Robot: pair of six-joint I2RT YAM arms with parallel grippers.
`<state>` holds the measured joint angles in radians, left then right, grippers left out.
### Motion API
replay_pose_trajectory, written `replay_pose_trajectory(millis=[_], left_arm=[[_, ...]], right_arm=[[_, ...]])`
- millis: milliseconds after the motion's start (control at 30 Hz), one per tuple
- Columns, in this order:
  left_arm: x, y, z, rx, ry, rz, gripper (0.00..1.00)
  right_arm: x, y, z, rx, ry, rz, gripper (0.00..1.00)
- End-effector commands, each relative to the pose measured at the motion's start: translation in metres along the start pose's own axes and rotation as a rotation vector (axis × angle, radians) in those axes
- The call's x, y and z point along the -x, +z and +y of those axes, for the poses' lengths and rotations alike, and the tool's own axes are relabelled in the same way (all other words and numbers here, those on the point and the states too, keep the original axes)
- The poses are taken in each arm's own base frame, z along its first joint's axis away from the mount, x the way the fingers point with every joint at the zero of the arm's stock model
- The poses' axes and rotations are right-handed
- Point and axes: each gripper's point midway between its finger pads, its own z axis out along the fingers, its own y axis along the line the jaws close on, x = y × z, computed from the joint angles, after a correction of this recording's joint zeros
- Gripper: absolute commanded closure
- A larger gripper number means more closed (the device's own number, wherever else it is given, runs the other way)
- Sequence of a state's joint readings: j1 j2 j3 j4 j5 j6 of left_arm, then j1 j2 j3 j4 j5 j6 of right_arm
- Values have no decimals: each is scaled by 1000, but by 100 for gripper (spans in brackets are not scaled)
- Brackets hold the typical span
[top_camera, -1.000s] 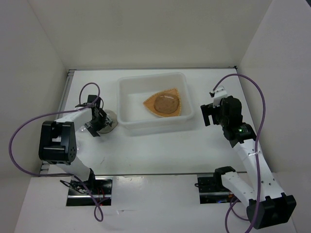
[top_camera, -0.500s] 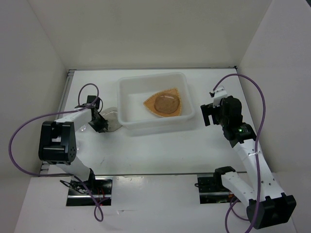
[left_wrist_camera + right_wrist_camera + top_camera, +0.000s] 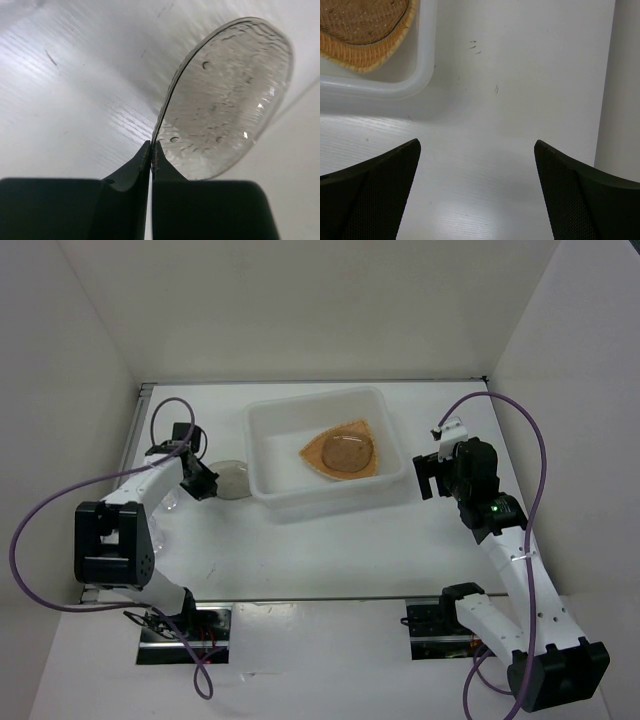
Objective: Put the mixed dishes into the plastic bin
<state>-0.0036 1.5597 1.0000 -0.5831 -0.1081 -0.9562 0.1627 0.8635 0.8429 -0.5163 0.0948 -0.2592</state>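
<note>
White table (image 3: 330, 550), pretty simple scene: right gripper (image 3: 476, 145) hangs spread wide just right of the plastic bin (image 3: 262, 455), and left gripper (image 3: 151, 146) pinches the rim of a small translucent plate (image 3: 230, 95), tilted up beside the bin's left wall. Orange ribbed plate (image 3: 310, 452) lies inside the bin, with another small brownish plate (image 3: 347, 451) on it.

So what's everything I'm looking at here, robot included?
plastic bin: one, translucent white, middle of the table
orange-tan plate: one, ribbed, lying in the bin
small grey-brown plate: one, resting on the orange-tan plate
small translucent plate: one, greyish, beside the bin's left wall
table: one, white
cables: two, purple, one looping off each arm
left gripper: black, shut on the small translucent plate's rim
right gripper: black, open, right of the bin
</note>
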Motion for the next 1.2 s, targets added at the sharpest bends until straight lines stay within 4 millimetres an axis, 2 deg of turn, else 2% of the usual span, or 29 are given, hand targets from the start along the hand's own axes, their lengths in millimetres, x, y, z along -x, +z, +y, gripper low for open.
replay_pose_trajectory(millis=[0, 67, 100, 233, 300, 367, 400, 500, 533, 600, 633, 667, 700, 733, 767, 833, 867, 933, 967, 1000, 1033, 1067, 1100, 1133, 1167], left_arm=[[32, -41, -15, -23, -50, -113, 100], [44, -59, -23, -52, -78, -157, 100], [57, -72, -30, -71, -86, -204, 100], [78, -98, -26, -29, -108, -290, 100], [95, -119, -32, -46, -122, -353, 100], [107, -131, -33, -40, -143, -404, 100], [115, -145, -41, -71, -152, -427, 100], [124, -169, -74, -221, -128, -431, 100], [132, -183, -101, -339, -111, -459, 100], [117, -197, -147, -552, -36, -383, 100], [112, -202, -162, -601, -14, -368, 100], [98, -193, -179, -648, 25, -301, 100], [90, -200, -199, -714, 60, -286, 100], [81, -199, -212, -743, 95, -263, 100], [62, -197, -234, -795, 157, -201, 100], [48, -193, -252, -811, 210, -171, 100], [36, -181, -260, -809, 231, -129, 100], [15, -184, -279, -859, 285, -109, 100], [4, -178, -287, -882, 308, -74, 100], [-13, -177, -295, -895, 337, -43, 100], [-24, -161, -301, -880, 352, -7, 100], [-32, -155, -305, -868, 374, 7, 100], [-48, -153, -311, -875, 399, 36, 100], [-57, -136, -314, -851, 409, 62, 100], [-63, -132, -318, -850, 417, 71, 100]], right_arm=[[12, 1, -6, -28, 9, -54, 1], [12, 1, -6, -28, 9, -54, 1], [12, 1, -6, -28, 9, -54, 1], [12, 1, -6, -28, 9, -54, 1], [14, -1, -7, -30, 10, -63, 1], [14, -1, -7, -30, 10, -63, 1], [10, 0, -6, -28, 9, -55, 1], [10, 0, -6, -28, 9, -54, 1], [10, 0, -6, -28, 9, -54, 1], [14, -2, -7, -32, 11, -72, 1], [14, -2, -7, -32, 11, -72, 1], [14, -2, -7, -32, 11, -72, 1], [14, -2, -9, -41, 11, -70, 1], [15, -4, -9, -43, 12, -79, 1], [15, -4, -9, -43, 12, -79, 1], [17, -6, -10, -45, 13, -88, 1], [19, -6, -10, -47, 14, -97, 1], [21, -9, -11, -49, 15, -107, 1], [22, -11, -11, -51, 16, -116, 1], [22, -11, -12, -52, 7, -116, 1], [18, -10, -11, -50, 6, -107, 1], [20, -12, -11, -52, 7, -116, 1], [20, -12, -11, -52, 7, -116, 1], [20, -12, -11, -52, 7, -116, 1], [20, -12, -11, -52, 7, -116, 1]])
